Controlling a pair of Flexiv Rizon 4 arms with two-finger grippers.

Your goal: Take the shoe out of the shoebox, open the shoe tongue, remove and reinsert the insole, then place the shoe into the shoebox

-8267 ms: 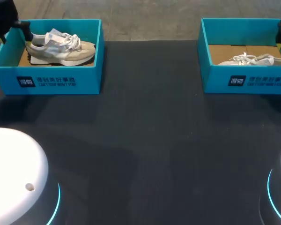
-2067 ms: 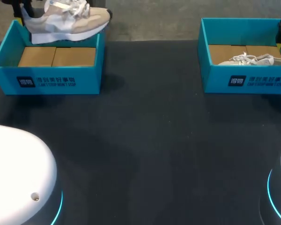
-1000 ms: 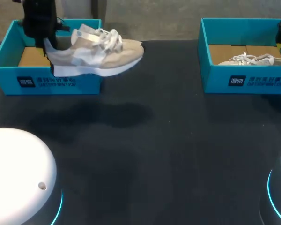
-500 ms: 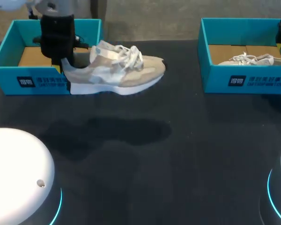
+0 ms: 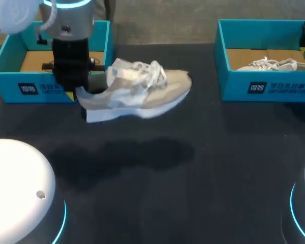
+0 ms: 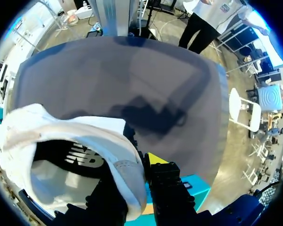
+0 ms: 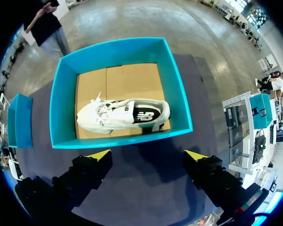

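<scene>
A beige and white sneaker (image 5: pixel 140 91) hangs in the air over the table, toe to the right, just right of the empty left teal shoebox (image 5: pixel 51 89). My left gripper (image 5: pixel 82 95) is shut on its heel. In the left wrist view the heel collar (image 6: pixel 127 174) sits pinched in the left gripper (image 6: pixel 139 165), one finger inside the shoe and one outside. My right gripper (image 7: pixel 146 154) hovers open above the near wall of the right teal shoebox (image 7: pixel 118 49), holding nothing. A second white sneaker (image 7: pixel 125 114) lies in that box.
The right shoebox (image 5: pixel 267 87) with its sneaker (image 5: pixel 274 64) stands at the back right of the dark table (image 5: pixel 193 178). The sneaker's shadow falls on the table below it. Round white arm bases sit at both front corners.
My left arm has carried the sneaker out from over the left box, rightward and toward the front of the table. The right gripper has stayed over the right box.
</scene>
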